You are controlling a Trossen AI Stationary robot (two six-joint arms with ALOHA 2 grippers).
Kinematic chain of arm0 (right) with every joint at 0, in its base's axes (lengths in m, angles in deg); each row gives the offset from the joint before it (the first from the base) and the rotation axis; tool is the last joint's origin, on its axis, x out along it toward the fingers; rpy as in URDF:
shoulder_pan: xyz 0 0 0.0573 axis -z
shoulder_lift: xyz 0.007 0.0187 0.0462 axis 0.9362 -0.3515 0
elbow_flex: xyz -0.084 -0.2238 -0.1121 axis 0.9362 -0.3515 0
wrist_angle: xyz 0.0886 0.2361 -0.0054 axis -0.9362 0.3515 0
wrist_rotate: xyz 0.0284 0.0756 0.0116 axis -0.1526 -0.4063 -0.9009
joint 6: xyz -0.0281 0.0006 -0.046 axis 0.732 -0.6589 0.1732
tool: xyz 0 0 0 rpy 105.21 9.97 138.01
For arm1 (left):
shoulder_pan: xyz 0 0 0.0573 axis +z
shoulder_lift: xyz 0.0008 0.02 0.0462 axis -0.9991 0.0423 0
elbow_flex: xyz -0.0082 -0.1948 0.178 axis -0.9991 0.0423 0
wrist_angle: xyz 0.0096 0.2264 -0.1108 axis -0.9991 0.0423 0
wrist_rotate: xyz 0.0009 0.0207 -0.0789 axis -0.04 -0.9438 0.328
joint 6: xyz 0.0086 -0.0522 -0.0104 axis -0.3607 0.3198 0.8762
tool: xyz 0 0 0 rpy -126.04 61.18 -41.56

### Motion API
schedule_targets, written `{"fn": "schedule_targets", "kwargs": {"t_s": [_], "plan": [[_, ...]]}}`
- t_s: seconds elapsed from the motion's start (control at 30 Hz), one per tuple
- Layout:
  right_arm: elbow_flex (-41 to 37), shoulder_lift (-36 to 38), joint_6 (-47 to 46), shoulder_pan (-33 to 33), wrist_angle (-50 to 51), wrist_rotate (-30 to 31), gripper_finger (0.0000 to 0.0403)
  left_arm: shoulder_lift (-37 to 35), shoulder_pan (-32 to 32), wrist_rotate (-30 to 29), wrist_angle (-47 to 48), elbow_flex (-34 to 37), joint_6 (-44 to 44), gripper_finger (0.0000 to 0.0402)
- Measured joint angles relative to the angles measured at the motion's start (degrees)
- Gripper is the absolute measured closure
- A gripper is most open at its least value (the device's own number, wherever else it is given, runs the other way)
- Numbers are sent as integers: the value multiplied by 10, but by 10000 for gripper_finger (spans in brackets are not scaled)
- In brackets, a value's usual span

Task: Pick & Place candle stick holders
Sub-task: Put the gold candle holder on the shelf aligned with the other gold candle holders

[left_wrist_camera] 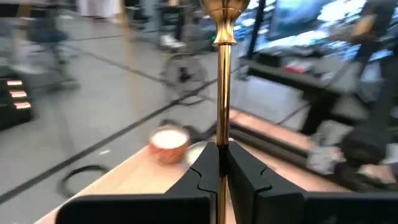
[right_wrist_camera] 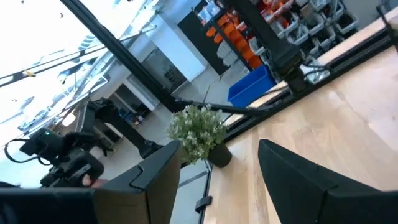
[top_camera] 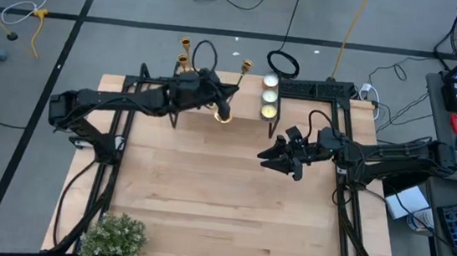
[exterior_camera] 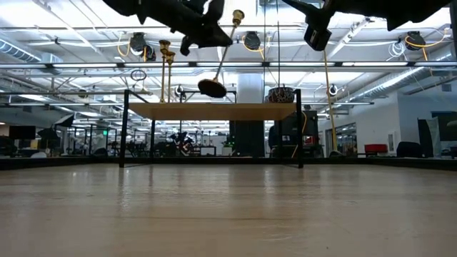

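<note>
Pale wood table (top_camera: pixel 222 195) in open workshop; left pincer (left_wrist_camera: pixel 222 163) pinched a gold candlestick (left_wrist_camera: pixel 223 93) aloft, right pincer (right_wrist_camera: pixel 214 171) spread, empty.

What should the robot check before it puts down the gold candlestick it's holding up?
1. Grip: left gripper is shut on the candlestick stem. Ok.
2. Candlestick lifted off the table: its base hangs in the air, tilted. Ok.
3. Other candlesticks standing at the back edge, apart from the held one. Ok.
4. Candles close to the held one. Cannot tell if there is room enough.
5. Right gripper open, empty, waiting off to the side over the table. Ok.
6. Landing spot: bare wood in the middle. Ok.
</note>
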Motion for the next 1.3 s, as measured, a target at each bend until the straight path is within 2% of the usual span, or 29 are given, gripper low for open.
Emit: {"fn": "schedule_targets", "kwargs": {"t_s": [0.17,0.3,0.43,0.57,0.67,0.83,0.97,1.1,1.3], "plan": [[0,0,5,7,-33,32,193,-8,34,153,-13,1,23,390],[0,0,27,29,-93,87,193,-13,47,274,-95,-1,66,390],[0,0,51,59,-146,111,193,-12,47,340,-150,0,127,390],[1,0,45,79,-172,107,193,-11,35,354,-142,0,174,390],[20,-1,39,88,-155,64,193,-11,14,361,-144,0,203,390],[110,-17,81,90,-24,-13,193,-11,-28,363,-174,0,233,390],[181,-40,120,90,59,-26,193,-12,-57,353,-190,-3,245,390],[211,-49,137,90,61,-27,193,-12,-77,335,-187,-3,252,390],[214,-50,131,90,63,-27,193,-12,-96,307,-189,-3,240,390]]}}
